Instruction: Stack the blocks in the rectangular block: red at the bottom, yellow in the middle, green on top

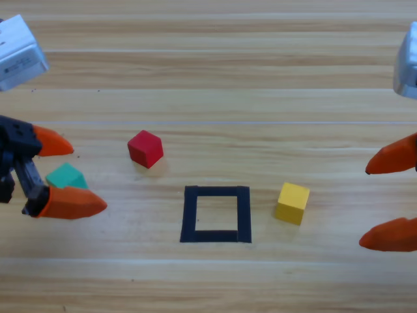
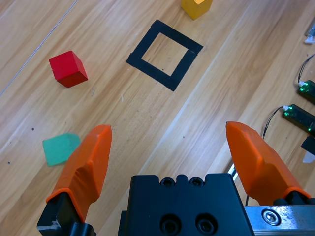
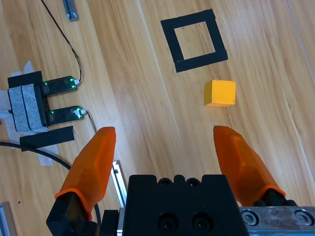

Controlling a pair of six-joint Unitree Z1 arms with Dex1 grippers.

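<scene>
Tape frame point(image 1: 216, 214) lies on the counter point(image 1: 215, 85) with nothing inside. Yellow cube point(image 1: 292, 203) sits just right of the frame, red cube point(image 1: 145, 148) up-left of it, green cube point(image 1: 66, 176) far left. Left pincer point(image 1: 68, 176) is open, raised above the table, with the green cube outside its fingers. Right pincer point(image 1: 378, 205) is open, well right of the frame.
</scene>
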